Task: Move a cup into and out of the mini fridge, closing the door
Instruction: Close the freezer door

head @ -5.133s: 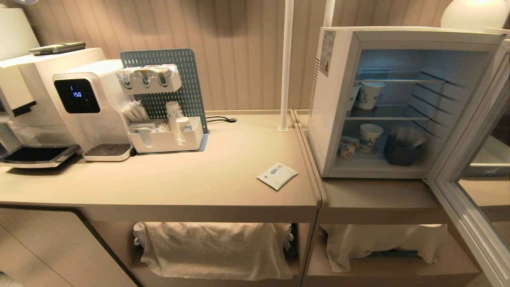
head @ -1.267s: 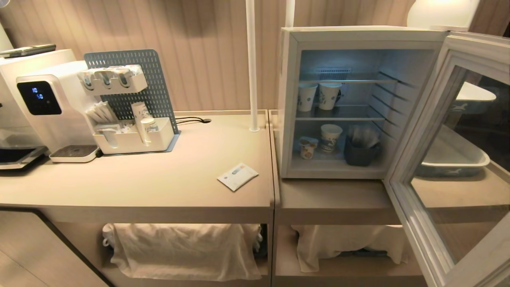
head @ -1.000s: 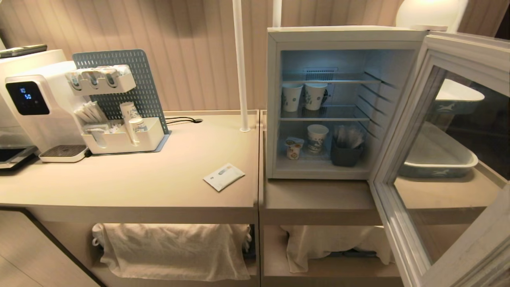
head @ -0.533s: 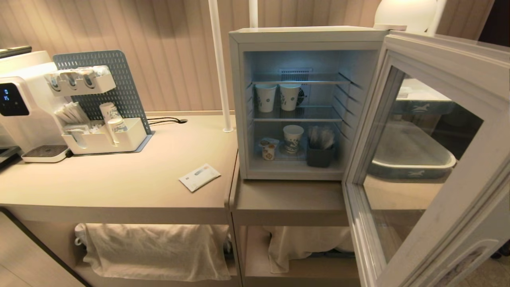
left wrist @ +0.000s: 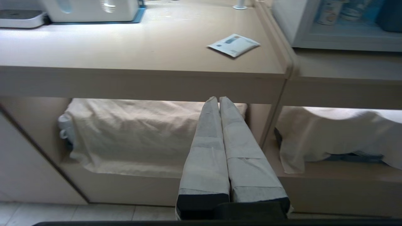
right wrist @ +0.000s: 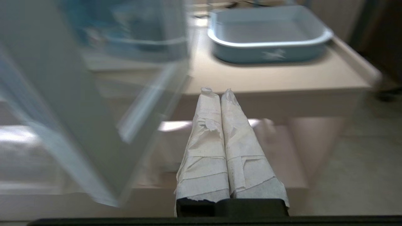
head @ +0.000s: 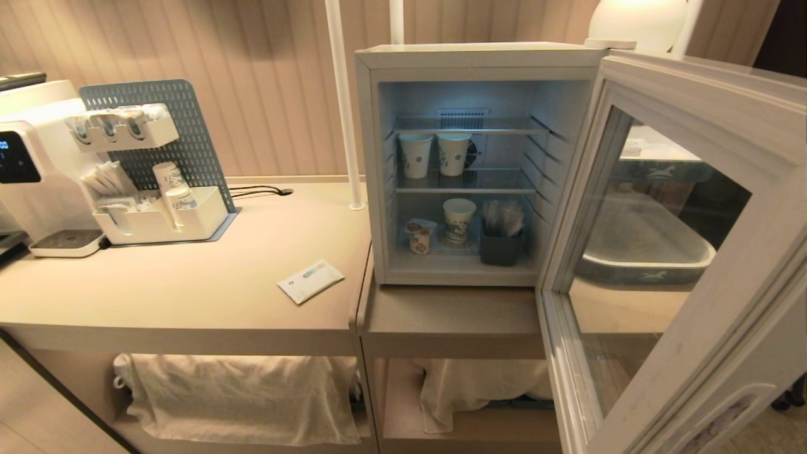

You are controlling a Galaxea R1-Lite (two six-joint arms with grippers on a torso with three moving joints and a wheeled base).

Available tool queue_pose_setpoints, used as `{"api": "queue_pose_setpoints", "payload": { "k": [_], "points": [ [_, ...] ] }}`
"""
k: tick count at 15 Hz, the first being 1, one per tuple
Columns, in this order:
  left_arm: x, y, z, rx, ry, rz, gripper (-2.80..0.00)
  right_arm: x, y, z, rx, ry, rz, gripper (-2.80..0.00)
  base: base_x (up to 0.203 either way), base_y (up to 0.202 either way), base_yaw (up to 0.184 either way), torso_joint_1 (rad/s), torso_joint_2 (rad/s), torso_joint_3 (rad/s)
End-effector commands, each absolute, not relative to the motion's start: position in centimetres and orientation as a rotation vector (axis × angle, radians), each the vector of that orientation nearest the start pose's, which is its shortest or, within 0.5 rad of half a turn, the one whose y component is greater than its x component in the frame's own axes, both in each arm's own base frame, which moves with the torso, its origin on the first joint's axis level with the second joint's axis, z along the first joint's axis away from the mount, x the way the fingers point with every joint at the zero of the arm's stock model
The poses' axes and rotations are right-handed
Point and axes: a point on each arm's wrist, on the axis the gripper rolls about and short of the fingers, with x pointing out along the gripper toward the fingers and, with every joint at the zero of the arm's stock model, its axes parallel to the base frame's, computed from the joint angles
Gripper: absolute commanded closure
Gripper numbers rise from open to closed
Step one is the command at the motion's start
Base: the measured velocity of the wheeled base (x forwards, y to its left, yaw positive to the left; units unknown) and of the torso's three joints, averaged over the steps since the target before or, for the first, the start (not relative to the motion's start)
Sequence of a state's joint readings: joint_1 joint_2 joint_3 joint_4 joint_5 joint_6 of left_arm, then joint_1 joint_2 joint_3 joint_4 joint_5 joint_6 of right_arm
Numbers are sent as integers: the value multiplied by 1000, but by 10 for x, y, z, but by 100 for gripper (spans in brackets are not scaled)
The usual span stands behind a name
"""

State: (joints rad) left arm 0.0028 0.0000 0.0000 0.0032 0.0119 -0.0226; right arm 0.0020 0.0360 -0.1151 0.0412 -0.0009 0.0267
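head view: mini fridge (head: 372, 157) on counter, door (head: 681, 252) swung wide open | cup (head: 418, 238) on fridge floor, beside a paper cup (head: 458, 219) | left gripper (left wrist: 219, 99) jaws pressed together, empty, below the counter edge, fridge above and ahead | right gripper (right wrist: 216, 91) narrow, empty, beside open door, a blue tray (right wrist: 267, 34) beyond.

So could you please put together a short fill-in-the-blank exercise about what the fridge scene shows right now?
1. The mini fridge has its door standing ____.
2. The cup sits on the fridge's ____ level, beside a taller paper cup.
3. The lower glass shelf holds ____ paper cups.
4. The left end effector is ____ and holds nothing.

Missing words: open; bottom; two; shut
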Motion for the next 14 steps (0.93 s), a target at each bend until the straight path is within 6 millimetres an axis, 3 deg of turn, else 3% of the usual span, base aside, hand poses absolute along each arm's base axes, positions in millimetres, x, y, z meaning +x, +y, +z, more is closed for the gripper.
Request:
{"api": "queue_pose_setpoints", "payload": {
  "k": [1, 3, 6, 9, 14],
  "points": [
    [-23, 0, 75, -23, 6, 15, 0, -24, 0, 140, 91, -8, 6, 0, 0, 0, 0, 0, 0, 0],
    [-23, 0, 75, -26, 6, 15, 0, 10, 1, 174, 202, 161, 22, 0, 0, 0, 0, 0, 0, 0],
    [-23, 0, 75, -26, 6, 15, 0, 82, 8, 197, 403, 365, 211, 0, 0, 0, 0, 0, 0, 0],
    [-23, 0, 75, -26, 6, 15, 0, 135, 17, 205, 611, 488, 664, 0, 0, 0, 0, 0, 0, 0],
    [-23, 0, 75, -26, 6, 15, 0, 195, 25, 198, 719, 542, 846, 0, 0, 0, 0, 0, 0, 0]
  ]
}}
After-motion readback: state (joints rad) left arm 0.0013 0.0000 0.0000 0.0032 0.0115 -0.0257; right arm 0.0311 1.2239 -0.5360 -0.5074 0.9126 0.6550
